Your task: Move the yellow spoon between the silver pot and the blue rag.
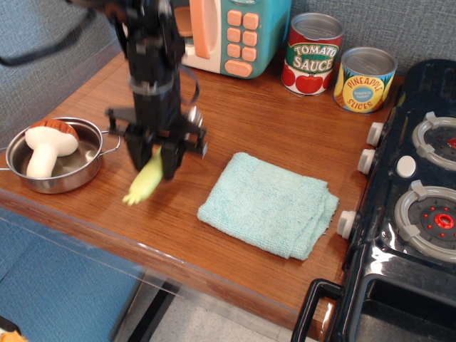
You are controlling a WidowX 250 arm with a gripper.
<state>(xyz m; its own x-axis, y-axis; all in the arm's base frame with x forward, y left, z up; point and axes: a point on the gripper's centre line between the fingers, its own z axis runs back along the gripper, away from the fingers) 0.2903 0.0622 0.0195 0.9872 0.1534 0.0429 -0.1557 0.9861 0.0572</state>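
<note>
My black gripper point(153, 165) is shut on the yellow spoon point(144, 182), whose pale yellow-green handle sticks out down and to the left, close above the wooden table. The spoon's silver bowl is partly hidden behind the gripper. The silver pot point(60, 168) stands at the left edge of the table with a white mushroom toy point(47, 147) inside it. The blue rag point(270, 204) lies folded to the right. The gripper and spoon are over the gap between the pot and the rag.
A toy microwave point(226, 34) stands at the back, with a tomato sauce can point(311, 54) and a pineapple slices can point(364, 80) to its right. A black toy stove point(417, 206) fills the right side. The table's front edge point(178, 265) runs close below the spoon.
</note>
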